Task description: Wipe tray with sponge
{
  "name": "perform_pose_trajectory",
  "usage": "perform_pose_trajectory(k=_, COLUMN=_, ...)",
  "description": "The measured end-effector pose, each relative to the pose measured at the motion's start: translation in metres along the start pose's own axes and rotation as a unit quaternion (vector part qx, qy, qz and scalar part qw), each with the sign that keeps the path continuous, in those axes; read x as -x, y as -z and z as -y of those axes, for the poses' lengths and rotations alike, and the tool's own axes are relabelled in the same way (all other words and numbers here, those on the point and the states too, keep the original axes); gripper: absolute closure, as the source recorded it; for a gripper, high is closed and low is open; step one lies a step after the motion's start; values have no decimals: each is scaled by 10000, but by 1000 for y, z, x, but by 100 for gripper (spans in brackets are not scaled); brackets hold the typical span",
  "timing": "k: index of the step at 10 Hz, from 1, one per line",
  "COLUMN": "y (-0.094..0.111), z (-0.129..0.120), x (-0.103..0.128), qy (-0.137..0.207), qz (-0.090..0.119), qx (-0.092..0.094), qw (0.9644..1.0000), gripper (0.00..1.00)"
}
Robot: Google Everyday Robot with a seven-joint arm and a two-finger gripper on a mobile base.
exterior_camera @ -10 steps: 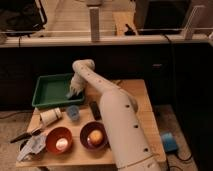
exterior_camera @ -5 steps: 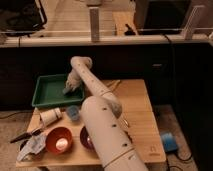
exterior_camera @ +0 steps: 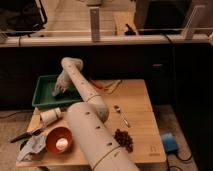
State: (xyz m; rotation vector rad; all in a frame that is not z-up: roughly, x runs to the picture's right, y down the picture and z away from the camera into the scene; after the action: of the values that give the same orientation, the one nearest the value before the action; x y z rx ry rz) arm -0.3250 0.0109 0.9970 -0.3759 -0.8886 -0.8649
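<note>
A green tray [exterior_camera: 46,96] sits on the wooden table [exterior_camera: 137,107] at its far left corner, with its long side running along the far edge. The white arm [exterior_camera: 92,125] rises from the near edge, crosses the middle of the tabletop, bends above the tray's right end and drops back down. The gripper [exterior_camera: 59,90] is low inside the tray, near the middle of the tray's floor. Whether it is clamped on anything cannot be told from the camera view. There is only a pale grey blur at its tip, and the sponge cannot be picked out from it.

Just off the tray's near rim, by the left edge of the table, a white cup [exterior_camera: 50,116] lies on its side. Nearer the near left corner stands an orange bowl [exterior_camera: 59,141] with something pale in it. Beside the bowl lie a crumpled grey cloth [exterior_camera: 33,146] and a black-handled tool [exterior_camera: 22,135] that points toward the left edge.

To the right of the arm, a spoon [exterior_camera: 121,115] lies roughly mid-table, its handle angled toward the near right corner. A small pile of dark brown bits [exterior_camera: 123,139] lies closer to the near edge, well apart from the tray. At the far edge, just right of the arm, lies a small tangle of orange and yellow items [exterior_camera: 107,86] — too blurred to name. On the floor off the near right corner is a blue object [exterior_camera: 167,142].
</note>
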Motion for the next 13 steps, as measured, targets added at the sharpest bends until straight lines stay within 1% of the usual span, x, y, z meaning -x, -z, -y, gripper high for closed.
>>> perform_pose_trajectory(k=1, y=-1, z=-2, x=4, qy=31, qz=53, qx=12, qw=10000, gripper=100)
perform_pose_trajectory(k=2, y=-2, z=-11, x=10, qy=52, qz=112, qx=48, qw=9999, gripper=100)
perform_pose_trajectory(k=3, y=0, z=-16, x=12, qy=27, qz=125, qx=67, qw=9999, gripper=100)
perform_pose_trajectory(k=4, y=4, z=-27, x=15, qy=-13, qz=162, qx=104, qw=9998, gripper=100)
perform_pose_trajectory(k=5, y=11, z=-40, x=15, qy=-44, qz=174, qx=93, qw=9998, gripper=100)
perform_pose_trajectory(k=7, y=27, z=-63, x=10, qy=-208, qz=112, qx=-7, qw=9997, gripper=100)
perform_pose_trajectory(k=9, y=32, z=-68, x=13, qy=-317, qz=75, qx=-107, qw=9994, gripper=100)
perform_pose_trajectory(k=13, y=31, z=-67, x=14, qy=-313, qz=84, qx=-111, qw=9994, gripper=100)
